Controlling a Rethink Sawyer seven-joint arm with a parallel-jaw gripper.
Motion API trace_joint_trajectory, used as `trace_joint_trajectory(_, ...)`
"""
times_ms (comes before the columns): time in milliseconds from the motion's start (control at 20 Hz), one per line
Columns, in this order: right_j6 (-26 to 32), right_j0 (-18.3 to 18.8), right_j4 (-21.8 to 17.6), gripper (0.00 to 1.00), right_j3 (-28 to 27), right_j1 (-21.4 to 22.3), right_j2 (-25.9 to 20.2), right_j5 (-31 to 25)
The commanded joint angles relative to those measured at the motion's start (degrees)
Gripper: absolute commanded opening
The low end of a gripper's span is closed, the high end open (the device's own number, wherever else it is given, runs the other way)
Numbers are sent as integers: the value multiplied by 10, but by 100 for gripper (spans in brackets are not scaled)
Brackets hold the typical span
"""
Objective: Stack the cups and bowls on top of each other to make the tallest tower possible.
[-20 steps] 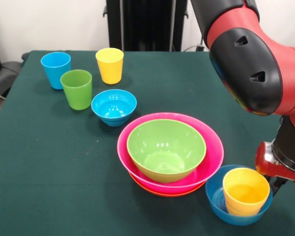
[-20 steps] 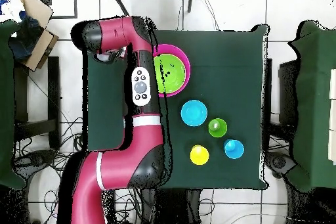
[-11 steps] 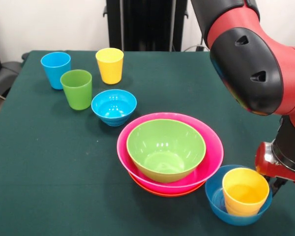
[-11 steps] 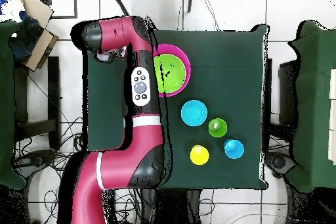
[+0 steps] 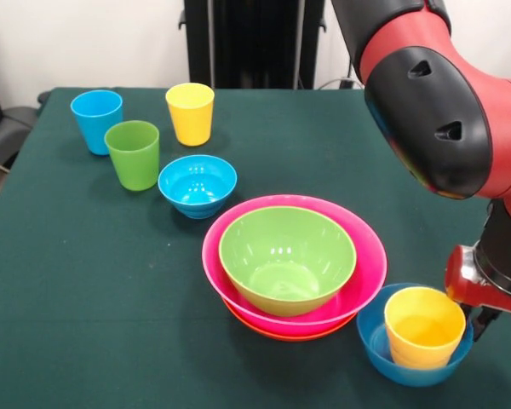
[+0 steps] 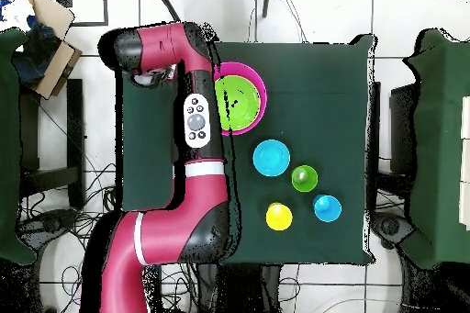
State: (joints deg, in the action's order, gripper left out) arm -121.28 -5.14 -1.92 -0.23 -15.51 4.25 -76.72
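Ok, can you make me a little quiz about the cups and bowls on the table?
1. True or false: the lime green bowl sits inside the pink bowl.
2. Which cup stands in the blue bowl by the robot arm? A) green B) yellow-orange C) light blue
3. How many cups stand alone on the table, in no bowl?

Key: 1 true. 2 B, the yellow-orange cup. 3 three: the light blue cup, the green cup and the yellow cup.
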Motion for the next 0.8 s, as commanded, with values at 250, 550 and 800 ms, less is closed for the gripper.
trace_joint_trajectory(250, -134, -21, 33, 0, 47, 4, -5, -51)
trace_joint_trajectory(550, -162, -33, 73, 0, 45, 0, 21, -51)
trace_joint_trajectory(800, -182, -42, 110, 0, 50, 11, 60, -80)
